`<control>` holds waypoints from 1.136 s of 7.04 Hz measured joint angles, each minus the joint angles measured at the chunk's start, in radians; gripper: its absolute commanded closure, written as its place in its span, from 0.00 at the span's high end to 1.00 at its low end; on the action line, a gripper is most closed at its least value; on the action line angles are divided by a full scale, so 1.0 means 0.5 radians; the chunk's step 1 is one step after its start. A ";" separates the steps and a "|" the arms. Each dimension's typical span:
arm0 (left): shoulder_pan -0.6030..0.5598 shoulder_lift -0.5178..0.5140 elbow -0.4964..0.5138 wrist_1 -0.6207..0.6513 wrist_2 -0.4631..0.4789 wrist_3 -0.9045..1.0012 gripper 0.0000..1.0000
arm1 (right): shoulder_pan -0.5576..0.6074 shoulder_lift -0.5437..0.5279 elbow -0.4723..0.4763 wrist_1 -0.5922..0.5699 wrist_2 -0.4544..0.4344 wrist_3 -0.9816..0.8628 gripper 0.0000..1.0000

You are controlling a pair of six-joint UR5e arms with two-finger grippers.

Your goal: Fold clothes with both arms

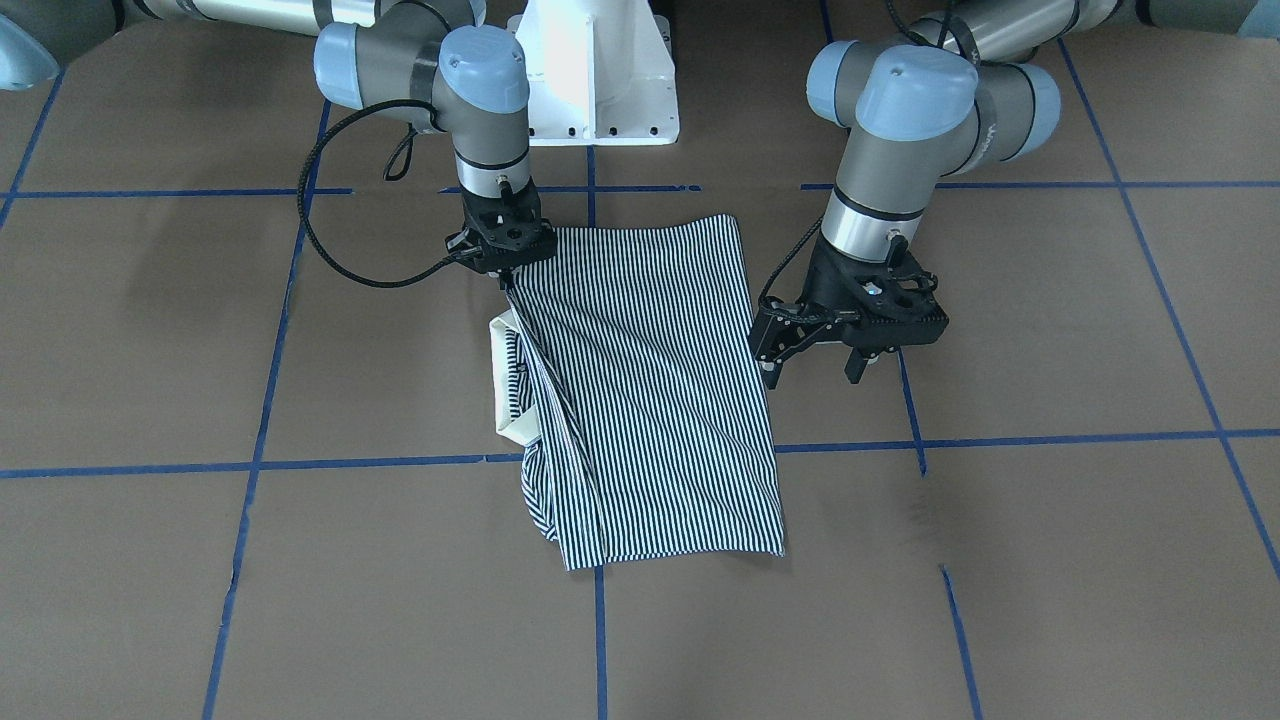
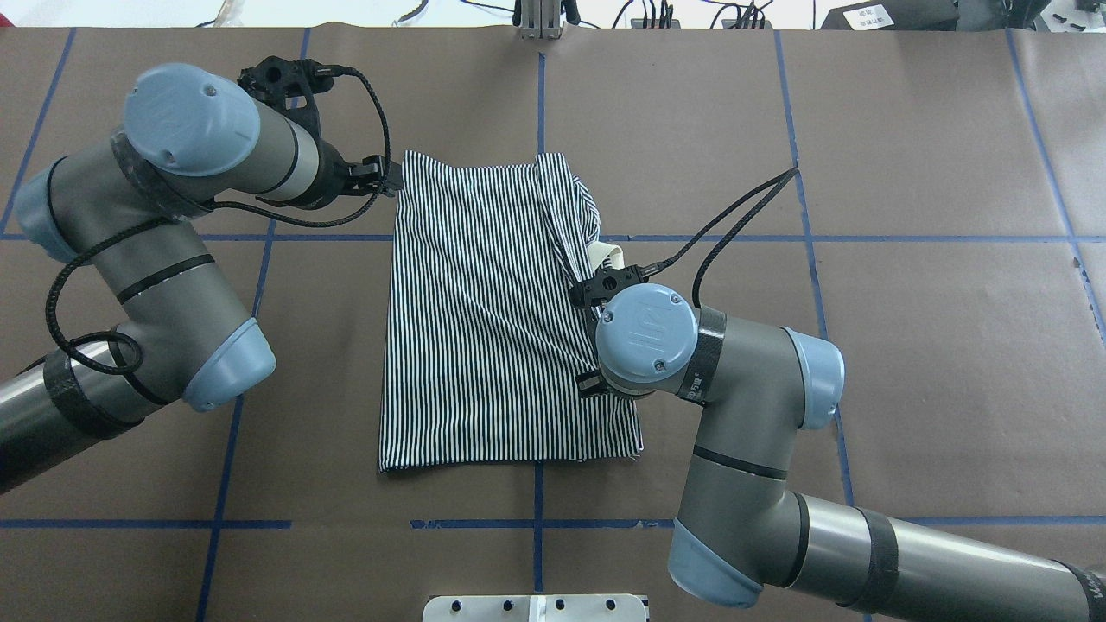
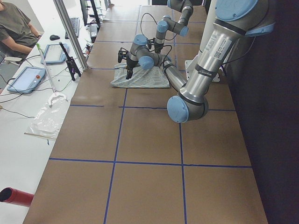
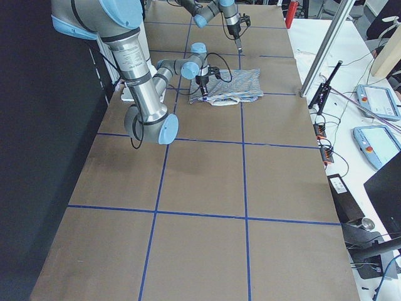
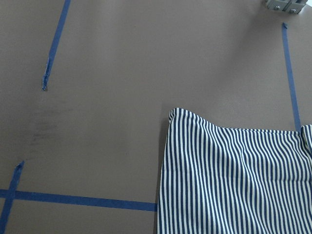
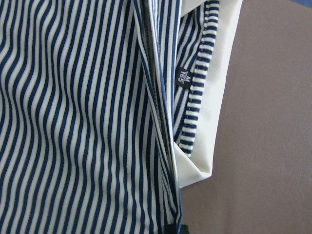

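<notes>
The navy-and-white striped polo shirt (image 1: 650, 390) lies folded into a long rectangle in the middle of the table (image 2: 484, 328). Its cream collar (image 1: 503, 380) sticks out of one long side. My right gripper (image 1: 505, 280) is shut on a fold of the shirt near the collar, and the cloth rises up to its tips. The right wrist view shows the stripes, the collar (image 6: 214, 97) and a small black label (image 6: 183, 75) close up. My left gripper (image 1: 812, 368) is open and empty, just off the opposite edge of the shirt (image 5: 234, 180), by its far corner (image 2: 384, 175).
The brown table (image 1: 1050, 560) carries a grid of blue tape lines (image 1: 350, 463). The white pedestal base (image 1: 600, 70) stands at the robot's side. An operator (image 3: 18, 28) and tablets (image 3: 28, 77) are at a bench beyond the table's far edge.
</notes>
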 measured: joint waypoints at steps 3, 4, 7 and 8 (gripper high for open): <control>0.000 -0.002 0.000 0.000 0.000 0.000 1.00 | 0.034 0.024 -0.020 -0.003 -0.013 -0.037 1.00; 0.000 -0.003 0.000 0.000 0.000 0.000 1.00 | 0.075 0.055 -0.049 0.002 -0.018 -0.076 1.00; -0.003 -0.007 0.000 0.001 -0.003 0.000 1.00 | 0.190 0.326 -0.373 0.017 -0.013 -0.137 1.00; -0.004 -0.007 0.000 0.002 -0.003 0.000 1.00 | 0.203 0.386 -0.472 0.020 -0.011 -0.153 1.00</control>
